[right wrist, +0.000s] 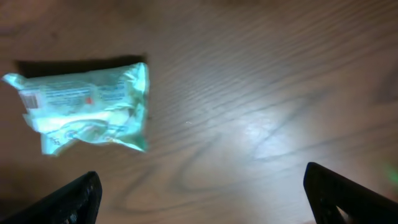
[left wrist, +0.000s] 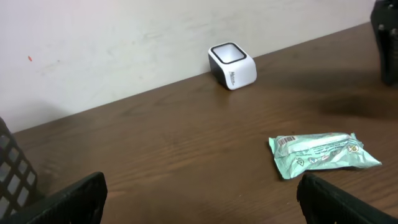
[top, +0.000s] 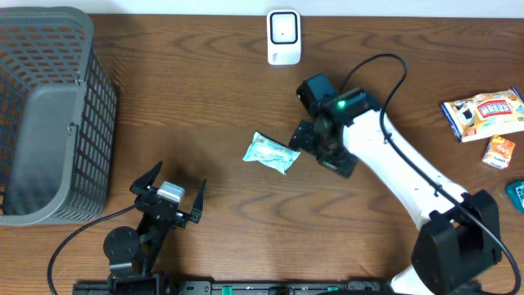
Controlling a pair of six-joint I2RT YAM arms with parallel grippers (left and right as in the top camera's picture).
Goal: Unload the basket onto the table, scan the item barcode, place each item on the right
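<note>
The brown wooden table [top: 205, 82] carries a grey plastic mesh basket [top: 49, 115] at its left end, well apart from the work; the right gripper [top: 315, 147] stands near the middle with its jaws spread wide and nothing between them, while the left gripper [top: 169, 191] hangs near the front edge, likewise spread and empty; the small white box-shaped barcode scanner [top: 284, 37] sits at the far edge by the wall; the pale green crinkled plastic packet [top: 271, 152] lies flat on the table, just beside the right gripper on its left and touching neither finger; its long axis runs roughly left to right across the table, tilted a little, with a printed barcode showing at one short end, face up; the scanner lies beyond the packet toward the wall and slightly to the right; the right arm is much the nearer of the two, so the lift toward the scanner probably falls to it.
</note>
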